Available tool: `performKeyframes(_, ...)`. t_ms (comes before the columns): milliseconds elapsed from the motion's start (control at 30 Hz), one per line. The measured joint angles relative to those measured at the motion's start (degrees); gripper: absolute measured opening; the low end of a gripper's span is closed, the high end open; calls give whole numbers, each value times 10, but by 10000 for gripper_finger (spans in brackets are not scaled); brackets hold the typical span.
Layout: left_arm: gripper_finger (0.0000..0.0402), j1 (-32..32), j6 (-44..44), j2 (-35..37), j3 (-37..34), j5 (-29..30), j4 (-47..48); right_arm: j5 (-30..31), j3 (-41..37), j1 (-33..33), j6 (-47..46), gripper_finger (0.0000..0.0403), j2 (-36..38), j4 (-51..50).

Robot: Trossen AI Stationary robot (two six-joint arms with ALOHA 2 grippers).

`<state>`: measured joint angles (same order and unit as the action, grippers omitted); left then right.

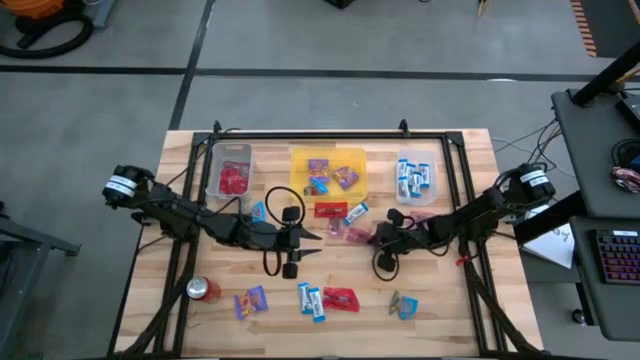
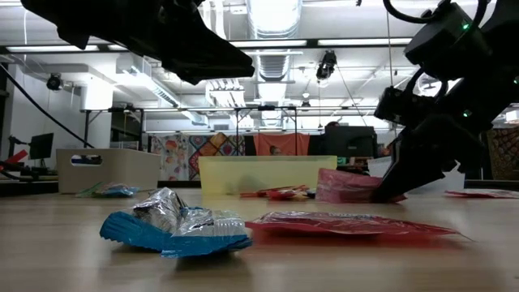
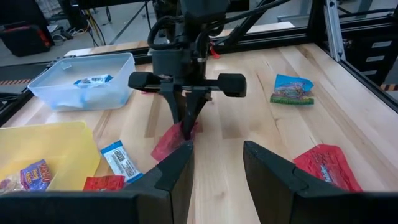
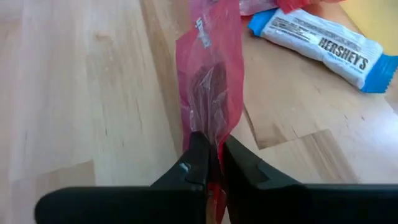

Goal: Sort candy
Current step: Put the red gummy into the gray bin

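Observation:
Wrapped candy lies scattered on the wooden table (image 1: pixel 180 330). My right gripper (image 1: pixel 366 238) is at the table's middle, shut on a flat red packet (image 4: pixel 210 74) that also shows in the low view (image 2: pixel 349 186). A blue-and-white bar (image 4: pixel 317 40) lies flat beside it. My left gripper (image 3: pixel 217 177) hovers open just left of that spot (image 1: pixel 312 246), facing the right gripper, with nothing between its fingers. Near the front edge lie a blue-and-white bar (image 2: pixel 174 225), a red packet (image 2: pixel 349 223) and a purple packet (image 1: pixel 250 301). My right gripper pinches the red packet by its end nearest the gripper (image 4: pixel 211 146) between its two fingers. The fingers slant down from the table's right side and lie along the packet. The rest of the packet stretches away from the fingertips, its far end (image 3: pixel 163 148) on the table.
At the back stand three bins: a clear one with red candy (image 1: pixel 230 170), a yellow one with purple packets (image 1: pixel 328 172), a clear one with blue-and-white bars (image 1: pixel 415 176). A red soda can (image 1: pixel 203 290) lies front left. More candy (image 1: pixel 403 305) lies front right.

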<state>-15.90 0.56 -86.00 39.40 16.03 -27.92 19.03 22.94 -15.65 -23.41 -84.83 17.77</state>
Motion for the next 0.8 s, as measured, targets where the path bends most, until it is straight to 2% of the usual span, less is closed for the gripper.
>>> performKeyframes(267, 123, 3, 19, 1, -1, 2, -40, -2, -2, -2, 23, 19, 64, 11)
performKeyframes(400, 123, 8, 20, 1, -1, 0, -65, 7, -2, -5, 53, 18, 88, 53)
performKeyframes(600, 124, 15, 19, 1, -1, 0, -73, 52, -1, -21, 142, 18, 104, 130)
performKeyframes(800, 124, 35, -17, 1, -2, 0, -77, 90, -1, -32, 255, 18, 95, 252)
